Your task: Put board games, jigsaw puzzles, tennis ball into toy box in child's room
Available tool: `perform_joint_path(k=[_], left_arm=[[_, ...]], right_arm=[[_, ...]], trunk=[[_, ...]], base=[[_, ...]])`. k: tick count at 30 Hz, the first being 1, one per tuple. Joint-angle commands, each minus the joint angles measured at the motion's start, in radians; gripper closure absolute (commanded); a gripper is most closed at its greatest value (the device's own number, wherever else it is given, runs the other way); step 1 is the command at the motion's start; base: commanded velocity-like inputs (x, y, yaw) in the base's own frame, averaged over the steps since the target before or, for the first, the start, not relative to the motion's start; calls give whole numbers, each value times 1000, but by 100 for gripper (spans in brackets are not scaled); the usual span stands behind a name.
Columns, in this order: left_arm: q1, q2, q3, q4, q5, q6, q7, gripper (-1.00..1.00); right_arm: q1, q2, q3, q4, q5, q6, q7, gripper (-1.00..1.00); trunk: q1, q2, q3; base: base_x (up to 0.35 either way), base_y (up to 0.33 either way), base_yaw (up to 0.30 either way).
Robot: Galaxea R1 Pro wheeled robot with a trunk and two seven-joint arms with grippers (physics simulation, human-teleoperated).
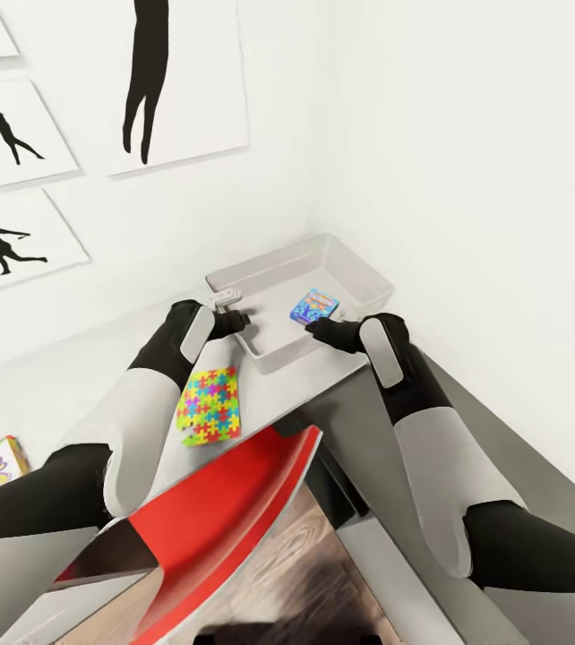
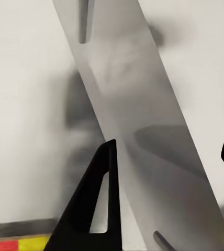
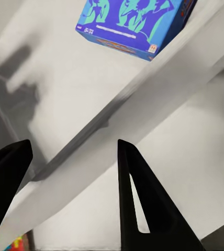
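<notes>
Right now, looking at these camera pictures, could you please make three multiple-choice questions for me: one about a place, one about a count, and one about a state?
1. Where is the blue game box?
A. Inside the toy box
B. On the floor
C. On the jigsaw puzzle

2. How many jigsaw puzzles show on the table in the head view?
A. None
B. One
C. Three

3. What is the state of the right gripper?
A. Shut on the blue box
B. Shut on a ball
C. Open, holding nothing

Answers:
1. A, the blue box lies on the bin's floor.
2. B, one multicolour slab lies beside the bin.
3. C, its fingers stand apart astride the bin's rim.
</notes>
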Motion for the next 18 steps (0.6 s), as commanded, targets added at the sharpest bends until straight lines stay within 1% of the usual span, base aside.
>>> perform_joint_path(k=[1,10,15,18], left_arm=[[-1,-1,-4,-2,56,-3,2,100],[-1,-1,-4,-2,56,-4,2,100],[-2,-1,-4,-2,56,-4,2,100],[-1,-1,-4,-3,56,-4,2,100]], right_arm=[[-1,0,0,0,12,8,-10,100],[-1,0,-1,0,10,8,-9,100],[-1,0,-1,0,10,8,-9,100],[-1,0,-1,0,11,8,-9,100]], trunk=[[0,-2,-2],[0,-2,-2],[0,-2,-2],[0,-2,-2]], base=[[-155,-8,0],[-64,-2,0],[-22,-3,0],[-105,-94,0]])
